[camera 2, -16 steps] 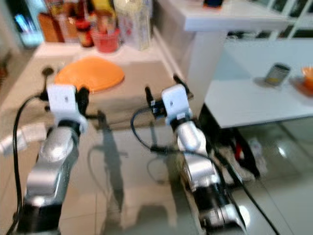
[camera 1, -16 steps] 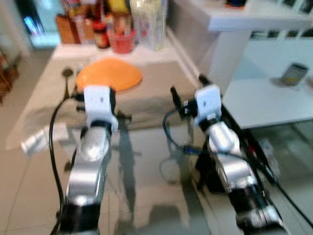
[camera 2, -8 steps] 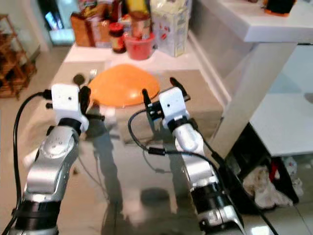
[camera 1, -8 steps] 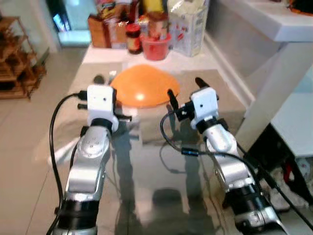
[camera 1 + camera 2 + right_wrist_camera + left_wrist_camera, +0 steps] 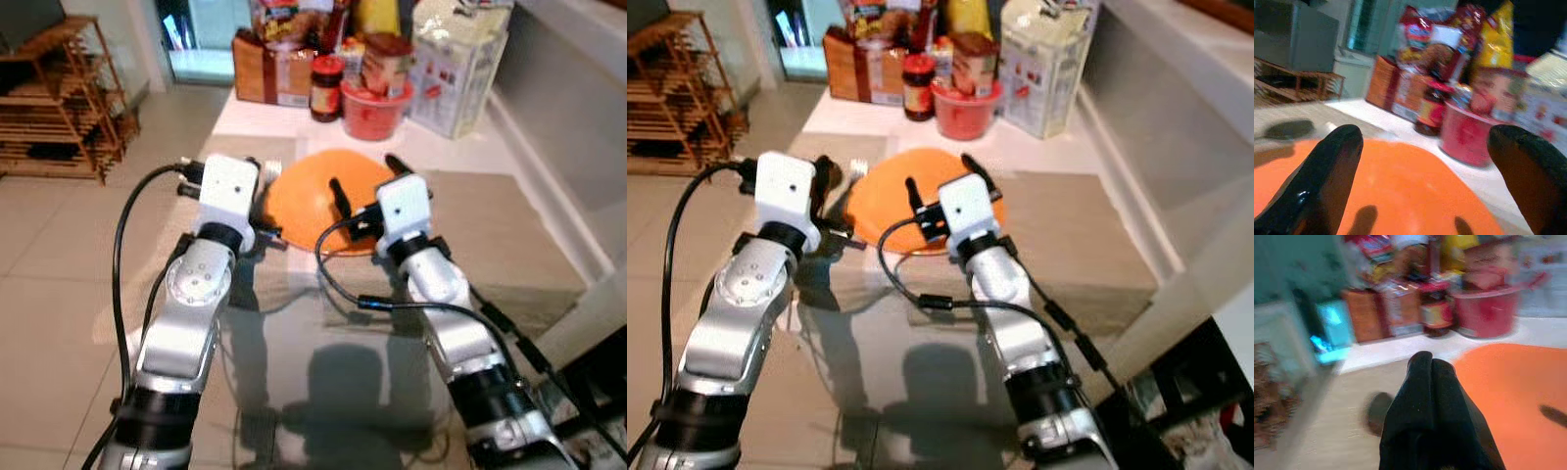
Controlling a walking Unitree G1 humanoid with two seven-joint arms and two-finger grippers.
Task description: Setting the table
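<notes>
An orange plate [image 5: 302, 204] lies on a beige mat [image 5: 490, 235] at the table's middle. My right gripper [image 5: 361, 169] is open above the plate's near part, with nothing between its fingers [image 5: 1327, 171]. In the right wrist view the plate [image 5: 1400, 181] spreads under the gripper [image 5: 1425, 131]. My left gripper [image 5: 1426, 362] is shut and empty, hanging beside the plate's left edge [image 5: 1508, 382]. A dark spoon-like shape [image 5: 1376, 413] lies on the mat just past the left gripper's tip.
At the table's far end stand a red bowl [image 5: 377, 103], a dark jar [image 5: 325, 86], a brown box [image 5: 274, 73] and a white bag [image 5: 451, 69]. A wooden rack [image 5: 69, 108] is on the floor to the left. Tiled floor [image 5: 323, 362] lies under my arms.
The camera has swung left and nearer to the table, so the plate and groceries now sit straight ahead. Both grippers are now at the plate; their states are unchanged.
</notes>
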